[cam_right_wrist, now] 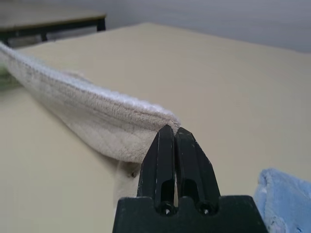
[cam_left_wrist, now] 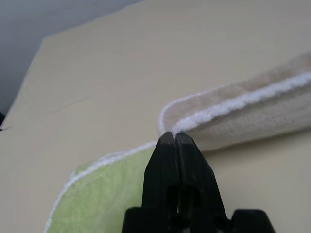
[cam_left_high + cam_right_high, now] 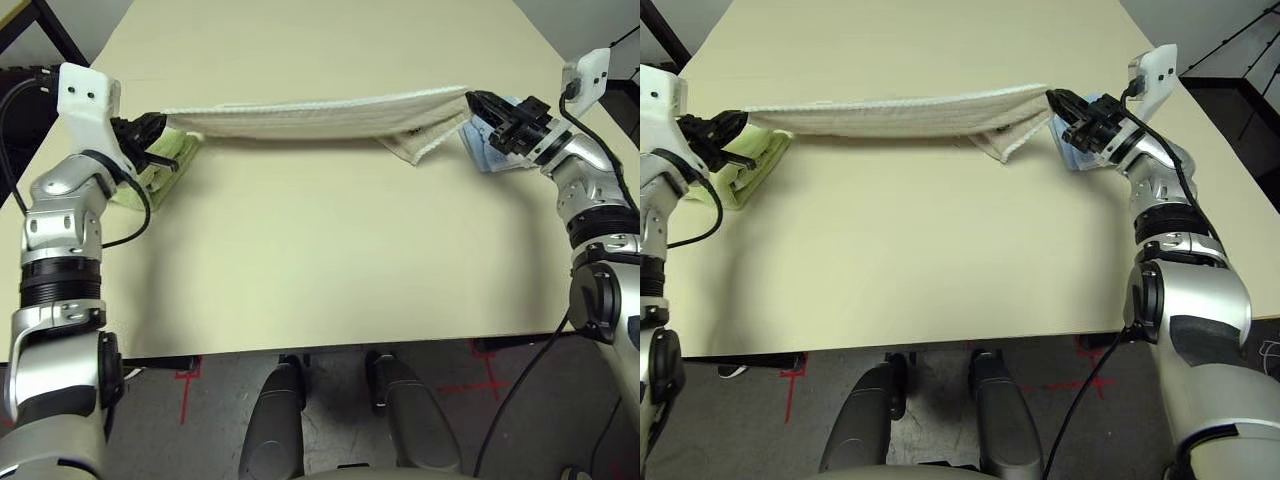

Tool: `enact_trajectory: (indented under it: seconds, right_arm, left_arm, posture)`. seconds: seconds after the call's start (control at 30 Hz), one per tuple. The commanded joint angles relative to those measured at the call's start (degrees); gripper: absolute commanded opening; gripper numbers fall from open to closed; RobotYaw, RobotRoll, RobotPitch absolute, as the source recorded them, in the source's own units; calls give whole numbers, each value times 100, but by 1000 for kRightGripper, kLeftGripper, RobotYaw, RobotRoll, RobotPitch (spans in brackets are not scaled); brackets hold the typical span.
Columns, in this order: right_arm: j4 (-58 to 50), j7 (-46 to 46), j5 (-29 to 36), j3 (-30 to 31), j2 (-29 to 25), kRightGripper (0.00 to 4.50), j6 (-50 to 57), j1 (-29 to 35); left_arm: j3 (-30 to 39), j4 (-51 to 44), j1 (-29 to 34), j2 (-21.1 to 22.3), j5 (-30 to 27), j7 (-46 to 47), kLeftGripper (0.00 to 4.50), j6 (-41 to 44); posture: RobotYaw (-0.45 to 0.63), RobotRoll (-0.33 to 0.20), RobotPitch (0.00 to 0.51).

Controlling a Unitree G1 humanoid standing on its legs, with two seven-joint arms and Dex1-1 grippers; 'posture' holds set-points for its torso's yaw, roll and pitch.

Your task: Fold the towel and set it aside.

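The beige towel (image 3: 320, 117) hangs stretched in a long band above the far half of the table, folded over along its length, with a loose corner (image 3: 415, 148) drooping to the tabletop near its right end. My left gripper (image 3: 160, 125) is shut on the towel's left end, and its white edging (image 2: 233, 104) runs off from the closed fingertips. At the other end, my right gripper (image 3: 472, 100) is shut on the towel, whose fold (image 1: 97, 109) trails away from the tips.
A light green folded towel (image 3: 160, 165) lies under the left gripper near the table's left edge. A light blue folded towel (image 3: 482, 145) lies beneath the right gripper at the right edge. The tan tabletop (image 3: 320, 270) stretches toward me.
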Motion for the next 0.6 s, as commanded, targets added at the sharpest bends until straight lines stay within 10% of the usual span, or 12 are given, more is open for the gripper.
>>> enact_trajectory:
  seconds: [0.03, 0.6]
  right_arm:
    - [8, 397, -330, 291, -210, 0, -100, -12]
    - [324, 649, -616, 439, -350, 0, -648, -273]
  left_arm:
    - [-385, -386, 157, 296, 63, -579, 34, 658]
    - [-1013, -828, -349, 1444, 114, -2063, 34, 2199]
  posture:
    - [10, 0, 210]
    - [13, 0, 208]
